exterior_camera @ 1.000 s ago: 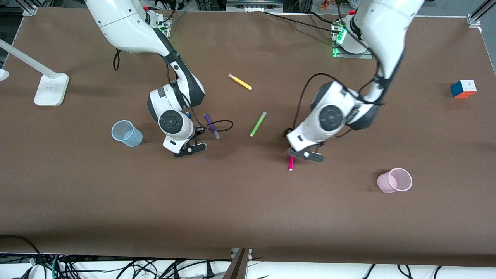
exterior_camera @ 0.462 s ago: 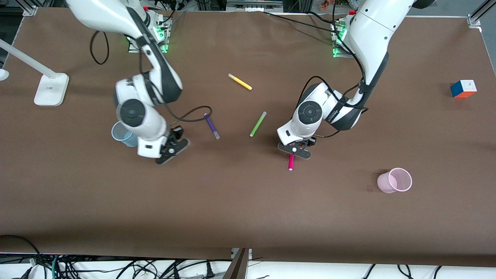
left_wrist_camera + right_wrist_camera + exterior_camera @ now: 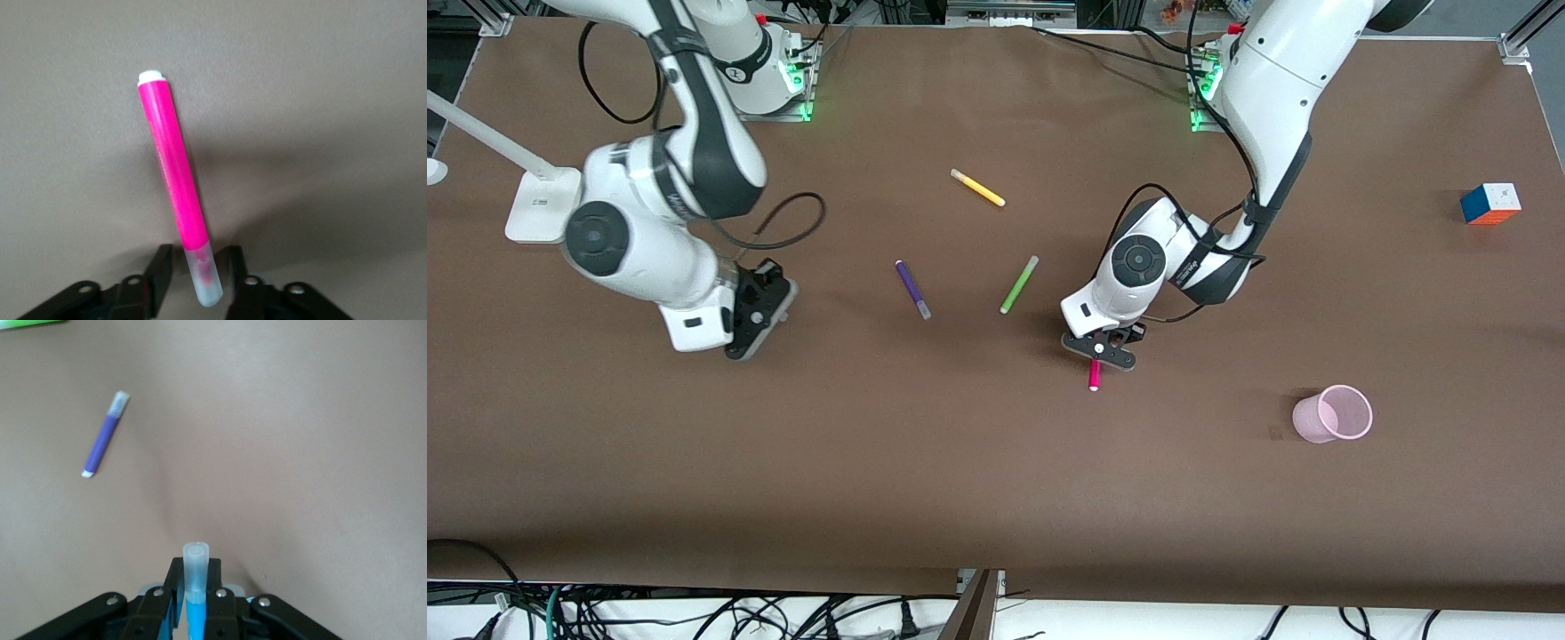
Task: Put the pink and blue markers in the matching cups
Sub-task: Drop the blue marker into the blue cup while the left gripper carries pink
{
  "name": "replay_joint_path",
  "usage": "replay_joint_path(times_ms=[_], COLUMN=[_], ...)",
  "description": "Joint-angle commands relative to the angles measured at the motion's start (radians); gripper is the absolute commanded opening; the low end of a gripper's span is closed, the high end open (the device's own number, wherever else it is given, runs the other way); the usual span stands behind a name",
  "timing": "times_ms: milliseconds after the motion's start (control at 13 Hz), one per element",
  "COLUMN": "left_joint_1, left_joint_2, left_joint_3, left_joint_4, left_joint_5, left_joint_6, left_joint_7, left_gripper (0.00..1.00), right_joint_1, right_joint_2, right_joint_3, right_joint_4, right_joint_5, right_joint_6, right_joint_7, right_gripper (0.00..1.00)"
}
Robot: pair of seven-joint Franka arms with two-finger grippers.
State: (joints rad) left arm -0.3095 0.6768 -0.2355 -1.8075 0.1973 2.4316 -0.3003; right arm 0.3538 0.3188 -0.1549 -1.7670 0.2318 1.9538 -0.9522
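Observation:
The pink marker [image 3: 1094, 377] lies on the table with its pale end between the fingers of my left gripper [image 3: 1100, 351]. In the left wrist view the marker [image 3: 173, 180] lies flat and the left gripper [image 3: 200, 270] is open, with a gap on each side of the pale end. My right gripper [image 3: 756, 311] is shut on the blue marker [image 3: 196, 617], whose greyish end [image 3: 196, 563] sticks out past the right gripper [image 3: 195, 577]. The pink cup [image 3: 1334, 414] stands upright toward the left arm's end. The blue cup is hidden under the right arm.
A dark purple pen [image 3: 912, 289] [image 3: 105, 437], a lime green pen [image 3: 1018, 284] and a yellow pen [image 3: 977, 188] lie mid-table between the arms. A lamp base [image 3: 543, 206] stands at the right arm's end. A colour cube [image 3: 1490, 204] sits at the left arm's end.
My right arm has swung with the blue marker away from the purple pen toward its own end of the table and now covers the blue cup. My left gripper has settled around the pink marker's end.

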Motion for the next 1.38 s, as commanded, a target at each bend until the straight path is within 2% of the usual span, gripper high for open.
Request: replay_joint_path(times_ms=[0, 154, 231, 385, 615, 769, 1000, 1077, 1154, 1231, 1308], left_joint_1=[-0.003, 0.001, 0.007, 0.026, 0.064, 0.102, 0.156, 0.17, 0.185, 0.193, 0.194], left_joint_2=[0.001, -0.028, -0.055, -0.095, -0.098, -0.098, -0.098, -0.098, -0.098, -0.098, -0.098], left_joint_3=[0.004, 0.005, 0.008, 0.008, 0.008, 0.008, 0.018, 0.027, 0.027, 0.028, 0.028], left_joint_4=[-0.003, -0.001, 0.008, 0.087, 0.245, 0.302, 0.375, 0.384, 0.384, 0.384, 0.384], left_joint_5=[0.028, 0.028, 0.028, 0.03, 0.028, 0.028, 0.031, 0.051, 0.077, 0.096, 0.134], left_joint_6=[0.006, -0.028, -0.075, -0.246, -0.48, -0.56, -0.678, -0.703, -0.71, -0.717, -0.732], left_joint_7=[-0.002, 0.004, 0.007, 0.027, 0.142, 0.225, 0.354, 0.386, 0.411, 0.429, 0.452], left_gripper=[0.02, 0.0, 0.0, 0.0, 0.0, 0.0, 0.0, 0.0, 0.0, 0.0, 0.0], right_joint_1=[-0.003, -0.012, -0.036, -0.074, -0.108, -0.137, -0.162, -0.165, -0.171, -0.173, -0.173], right_joint_2=[-0.015, -0.001, 0.005, 0.009, 0.028, 0.04, 0.042, 0.049, 0.052, 0.06, 0.057], right_joint_3=[-0.11, -0.173, -0.176, -0.176, -0.176, -0.176, -0.176, -0.176, -0.176, -0.176, -0.176], right_joint_4=[-0.023, -0.026, -0.034, -0.06, -0.091, -0.117, -0.126, -0.126, -0.126, -0.121, -0.114], right_joint_5=[0.171, 0.277, 0.317, 0.378, 0.464, 0.501, 0.506, 0.506, 0.506, 0.506, 0.506], right_joint_6=[-0.058, -0.102, -0.114, -0.118, -0.137, -0.142, -0.17, -0.177, -0.182, -0.182, -0.181], right_joint_7=[-0.337, -0.535, -0.619, -0.768, -0.962, -1.037, -1.071, -1.071, -1.059, -1.039, -0.971], right_gripper=[0.04, 0.04, 0.04, 0.04, 0.04, 0.04, 0.04, 0.16, 0.93, 1.0, 1.0])
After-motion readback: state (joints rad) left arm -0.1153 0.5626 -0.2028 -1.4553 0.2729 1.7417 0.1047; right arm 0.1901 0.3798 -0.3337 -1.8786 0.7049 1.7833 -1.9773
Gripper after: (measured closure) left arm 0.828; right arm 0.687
